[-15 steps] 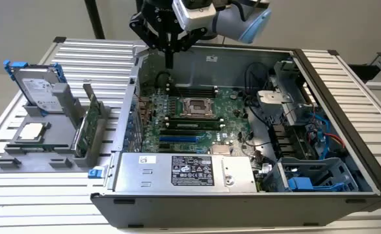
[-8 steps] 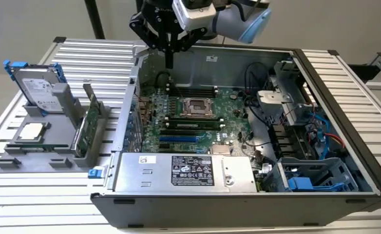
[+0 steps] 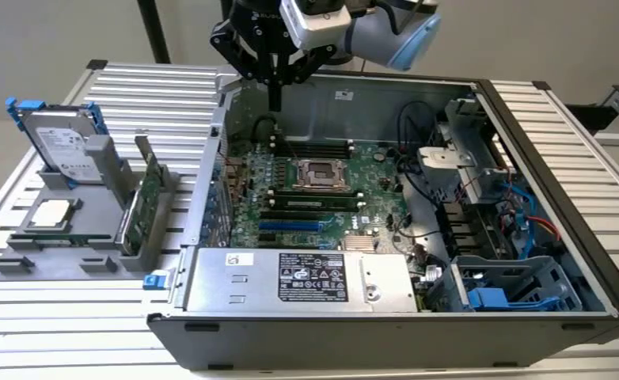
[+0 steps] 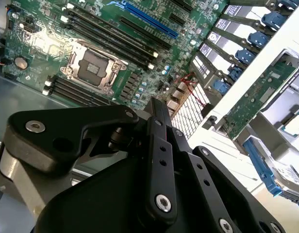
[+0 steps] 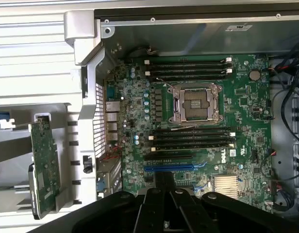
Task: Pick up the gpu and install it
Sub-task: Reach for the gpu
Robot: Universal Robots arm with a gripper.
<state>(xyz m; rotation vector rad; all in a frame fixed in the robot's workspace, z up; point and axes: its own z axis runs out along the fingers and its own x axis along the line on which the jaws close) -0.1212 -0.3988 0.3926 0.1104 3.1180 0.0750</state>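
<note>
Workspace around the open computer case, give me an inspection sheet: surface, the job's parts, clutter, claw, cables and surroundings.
Surface: slatted metal table carrying an open computer case and a grey parts holder.
Job's things: gpu standing on edge in the holder, outside the case, untouched; motherboard expansion slots bare.
Clutter: hard drive with blue frame and a processor chip in the same holder.
Claw: claw shut, holding nothing, hanging above the far side of the case.
Cables: black, blue and red cables inside the case, at the exterior view's right.
Surroundings: plain wall, dark post behind the table.
</note>
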